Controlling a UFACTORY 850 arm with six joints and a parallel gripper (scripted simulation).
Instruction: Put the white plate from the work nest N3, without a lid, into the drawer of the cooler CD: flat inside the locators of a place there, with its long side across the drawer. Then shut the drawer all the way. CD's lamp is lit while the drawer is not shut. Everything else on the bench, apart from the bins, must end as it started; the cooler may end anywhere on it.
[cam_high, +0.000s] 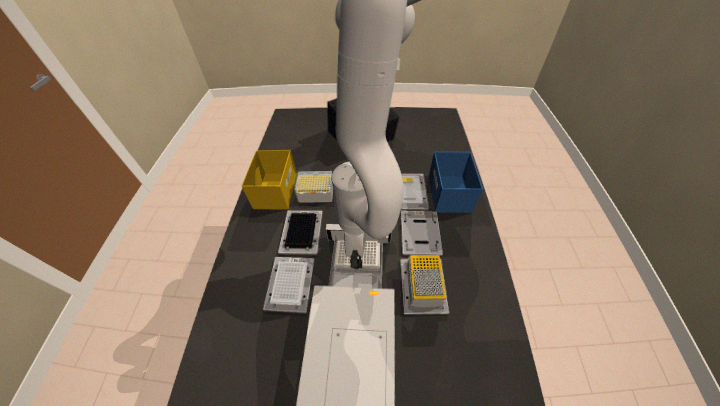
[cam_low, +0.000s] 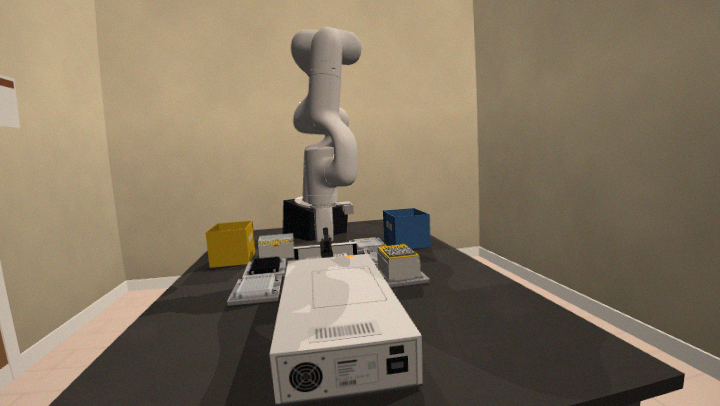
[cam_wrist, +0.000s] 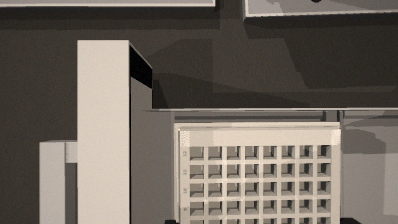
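The white well plate (cam_high: 366, 250) (cam_wrist: 260, 175), without a lid, is low over the open drawer (cam_high: 347, 277) of the cooler CD (cam_high: 352, 342) (cam_low: 342, 302). Its long side lies across the drawer. My gripper (cam_high: 356, 259) (cam_low: 326, 243) reaches straight down and is shut on the plate at its middle. I cannot tell whether the plate rests on the drawer floor. The orange lamp (cam_high: 373, 292) (cam_low: 347, 256) on the cooler's front edge is lit. In the wrist view only dark finger tips show at the bottom edge.
A yellow bin (cam_high: 267, 179) stands at the back left and a blue bin (cam_high: 455, 181) at the back right. Left of the drawer are nests with a black plate (cam_high: 301, 230) and a clear plate (cam_high: 288, 282). To the right are an empty nest (cam_high: 421, 232) and a yellow tip box (cam_high: 427, 276).
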